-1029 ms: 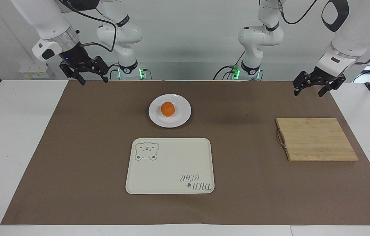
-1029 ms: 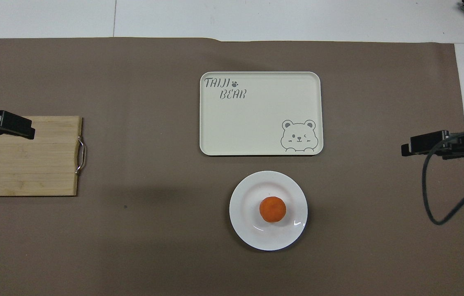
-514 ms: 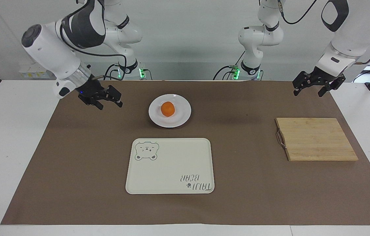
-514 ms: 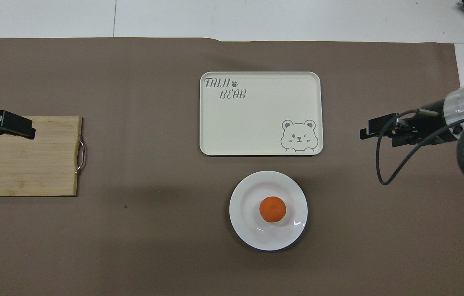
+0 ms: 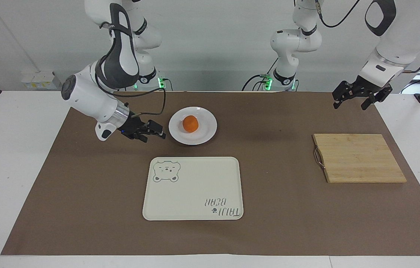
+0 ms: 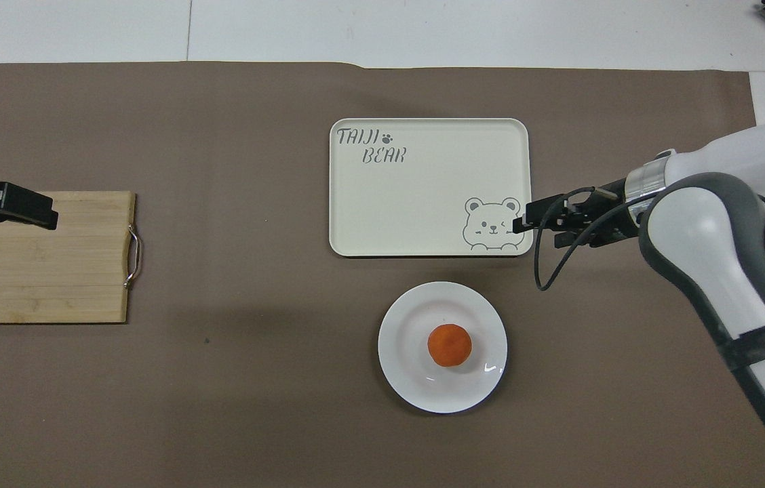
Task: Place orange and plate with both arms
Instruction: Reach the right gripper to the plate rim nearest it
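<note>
**Orange on plate, with tray, cutting board and both tools**

A brown paper mat [image 5: 83,193] covers the middle of the white counter [image 5: 9,167]. At its centre the plate [image 5: 204,136], round, white and glossy with a shallow well, carries the orange [image 5: 190,123], a small smooth-skinned sphere resting in the well. Just beside the plate, farther from the robots, lies a cream rectangular tray [image 5: 195,186] with rounded corners, a bear print and lettering; the two do not touch. Toward the left arm's end of the counter lies a slatted wooden cutting board [image 5: 359,158] with a metal wire handle [image 5: 318,157] on the edge facing the plate.

The right tool [image 5: 156,134] is above the tray's corner by the bear print, fingers spread and holding nothing; its cable [image 6: 548,261] loops below the wrist. Nothing stands up between it and the plate. The left tool [image 5: 351,103] waits over the mat's edge near the cutting board, likewise open-fingered and empty.
</note>
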Action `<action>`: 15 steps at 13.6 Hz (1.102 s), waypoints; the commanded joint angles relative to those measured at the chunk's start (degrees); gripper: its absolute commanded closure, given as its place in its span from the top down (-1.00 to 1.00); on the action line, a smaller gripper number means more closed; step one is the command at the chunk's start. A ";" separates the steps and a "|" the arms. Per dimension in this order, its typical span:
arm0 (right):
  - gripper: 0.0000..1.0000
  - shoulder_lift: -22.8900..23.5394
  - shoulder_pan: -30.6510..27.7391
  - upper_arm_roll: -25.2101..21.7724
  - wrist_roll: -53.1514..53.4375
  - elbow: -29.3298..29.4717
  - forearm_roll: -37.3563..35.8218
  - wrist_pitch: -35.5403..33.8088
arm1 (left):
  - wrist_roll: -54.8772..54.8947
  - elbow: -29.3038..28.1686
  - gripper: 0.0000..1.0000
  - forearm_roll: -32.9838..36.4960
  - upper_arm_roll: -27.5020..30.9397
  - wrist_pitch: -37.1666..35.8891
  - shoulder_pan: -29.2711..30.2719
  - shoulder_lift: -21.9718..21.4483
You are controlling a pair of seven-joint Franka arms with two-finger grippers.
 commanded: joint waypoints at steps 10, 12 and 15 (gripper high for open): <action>1.00 -12.90 -0.84 -0.01 -19.05 -26.33 14.92 2.40 | 0.49 -0.66 1.00 1.03 -0.09 -0.11 0.13 -0.90; 1.00 -12.29 -1.72 -0.10 -26.08 -29.15 18.63 3.02 | 0.49 -0.57 1.00 1.03 -0.09 -0.11 0.22 -0.90; 1.00 -11.67 -3.75 -0.10 -31.30 -31.26 20.75 3.02 | 0.49 -0.66 1.00 1.03 -0.09 -0.11 0.13 -0.90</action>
